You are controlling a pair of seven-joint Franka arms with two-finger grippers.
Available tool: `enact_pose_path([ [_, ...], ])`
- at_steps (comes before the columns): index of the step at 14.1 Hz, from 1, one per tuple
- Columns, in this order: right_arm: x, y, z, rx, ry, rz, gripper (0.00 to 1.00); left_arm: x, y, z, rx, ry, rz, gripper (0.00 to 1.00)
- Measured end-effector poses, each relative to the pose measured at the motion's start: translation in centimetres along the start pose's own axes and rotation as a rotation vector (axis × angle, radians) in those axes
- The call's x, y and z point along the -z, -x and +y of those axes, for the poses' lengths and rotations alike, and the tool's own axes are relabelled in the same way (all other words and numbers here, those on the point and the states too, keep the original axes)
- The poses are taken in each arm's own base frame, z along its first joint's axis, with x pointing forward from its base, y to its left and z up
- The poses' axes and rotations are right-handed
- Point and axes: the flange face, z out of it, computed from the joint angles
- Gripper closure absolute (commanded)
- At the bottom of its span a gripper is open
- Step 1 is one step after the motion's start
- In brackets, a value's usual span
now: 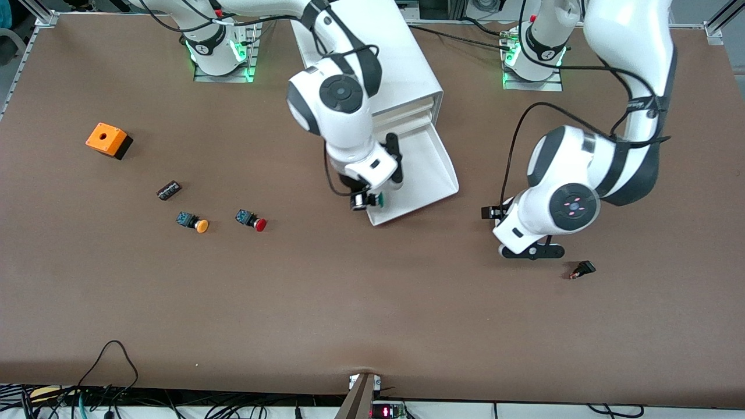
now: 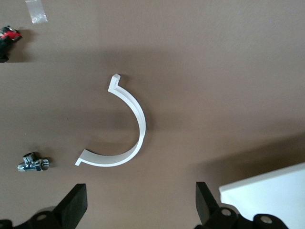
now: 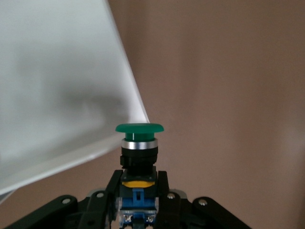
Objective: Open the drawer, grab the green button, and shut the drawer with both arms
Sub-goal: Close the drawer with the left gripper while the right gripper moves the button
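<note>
The lowest drawer [image 1: 433, 174] of the white cabinet [image 1: 401, 64] stands pulled out. My right gripper [image 1: 365, 199] is over the drawer's outer corner toward the right arm's end, shut on the green-capped button [image 1: 377, 201]. In the right wrist view the button [image 3: 139, 140] stands between the fingers [image 3: 164, 188], green cap up, with the yellow ring and blue body below and the drawer's white wall [image 3: 57, 95] beside it. My left gripper [image 1: 532, 251] is open and empty, high over the table toward the left arm's end, beside the drawer. Its fingers [image 2: 74, 205] stand wide apart.
An orange box [image 1: 107, 139], a small dark block [image 1: 169, 190], an orange-capped button [image 1: 193, 222] and a red-capped button [image 1: 251, 220] lie toward the right arm's end. A small dark part [image 1: 583, 269] lies by the left gripper. Under it lie a white curved clip [image 2: 128, 129] and a metal fitting [image 2: 32, 162].
</note>
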Motion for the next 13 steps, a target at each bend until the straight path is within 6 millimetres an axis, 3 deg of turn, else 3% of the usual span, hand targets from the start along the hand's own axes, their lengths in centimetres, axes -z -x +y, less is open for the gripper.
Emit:
enact_pose_path([
  [3,-0.8,4.5,3.3,-0.196,0.006,-0.024,0.74,-1.3,-1.2,1.7,0.046,0.026,0.057,0.0],
  [8,-2.0,13.8,8.8,-0.372,0.006,-0.057,0.74,-2.3,-3.6,2.3,0.151,0.214,0.159,0.0],
  [13,-4.6,22.1,11.4,-0.406,-0.028,-0.102,0.74,-6.3,-2.3,8.9,0.244,0.247,0.173,0.0],
])
